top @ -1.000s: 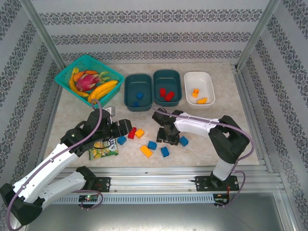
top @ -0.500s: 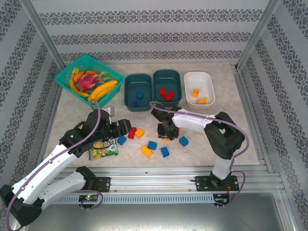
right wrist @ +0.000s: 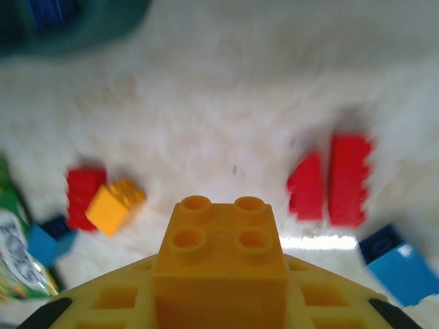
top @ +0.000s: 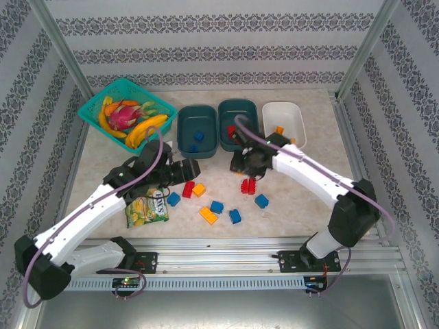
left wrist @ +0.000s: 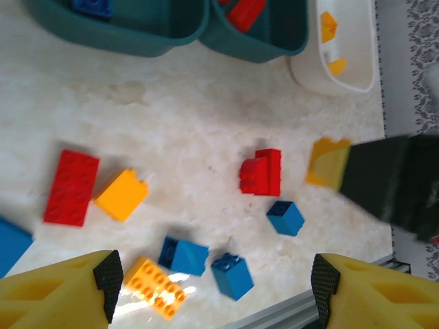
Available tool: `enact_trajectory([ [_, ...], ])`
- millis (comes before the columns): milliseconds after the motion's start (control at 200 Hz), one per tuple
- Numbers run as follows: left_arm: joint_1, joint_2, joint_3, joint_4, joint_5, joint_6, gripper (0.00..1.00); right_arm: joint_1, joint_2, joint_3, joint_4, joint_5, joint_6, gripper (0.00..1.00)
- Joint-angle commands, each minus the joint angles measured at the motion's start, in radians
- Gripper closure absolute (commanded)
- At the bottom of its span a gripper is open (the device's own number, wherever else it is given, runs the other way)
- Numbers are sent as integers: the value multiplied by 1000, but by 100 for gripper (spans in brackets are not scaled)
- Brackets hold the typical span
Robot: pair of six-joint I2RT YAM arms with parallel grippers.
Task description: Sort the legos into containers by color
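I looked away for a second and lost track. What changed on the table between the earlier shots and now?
The right gripper closed on an orange brick and lifted it away toward the tubs. The left gripper, open and empty, edged forward. The loose bricks by it, the snack packet and the fruit basket stayed put.

Right gripper [top: 245,162] took an orange brick [right wrist: 219,257] off the table [top: 309,199].
It closed on the brick mid-table, rose and swung toward the far edge; the left gripper [top: 189,170] edged that way too.
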Motion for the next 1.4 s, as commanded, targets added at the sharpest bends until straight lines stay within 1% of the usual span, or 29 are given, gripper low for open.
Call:
enact_trajectory([
  [0, -19, 81, 70, 130, 48, 22, 25, -163, -1, 42, -48, 55, -102, 81],
  [90, -20, 162, 118, 194, 64, 12, 25, -296, 45, 75, 0, 46, -147, 81],
  [140, -21, 212, 158, 218, 76, 12, 25, -371, 96, 121, 20, 49, -170, 81],
  [220, -25, 295, 236, 235, 89, 22, 25, -449, 195, 207, 39, 68, -195, 81],
  [305, -30, 371, 309, 250, 91, 31, 25, -508, 317, 309, 42, 82, -205, 82],
  [455, -30, 482, 406, 256, 88, 36, 25, -567, 526, 492, 12, 107, -209, 82],
  [570, -31, 549, 462, 253, 87, 45, 25, -591, 673, 643, -44, 110, -198, 81],
  [759, -33, 603, 510, 228, 71, 58, 25, -603, 827, 837, -124, 128, -190, 79],
  [814, -34, 602, 505, 228, 64, 54, 25, -603, 859, 878, -144, 123, -189, 76],
  [989, -34, 580, 484, 215, 51, 51, 25, -600, 896, 925, -149, 91, -194, 64],
  [1124, -34, 547, 471, 169, 19, 45, 25, -592, 881, 951, -174, 84, -201, 49],
  [1214, -34, 514, 468, 80, -30, 23, 25, -579, 828, 939, -168, 86, -212, 42],
  [1299, -33, 466, 445, -38, -107, -29, 25, -561, 746, 898, -143, 87, -229, 37],
  [1394, -31, 391, 366, -125, -150, -93, 25, -536, 634, 813, -106, 80, -242, 34],
])
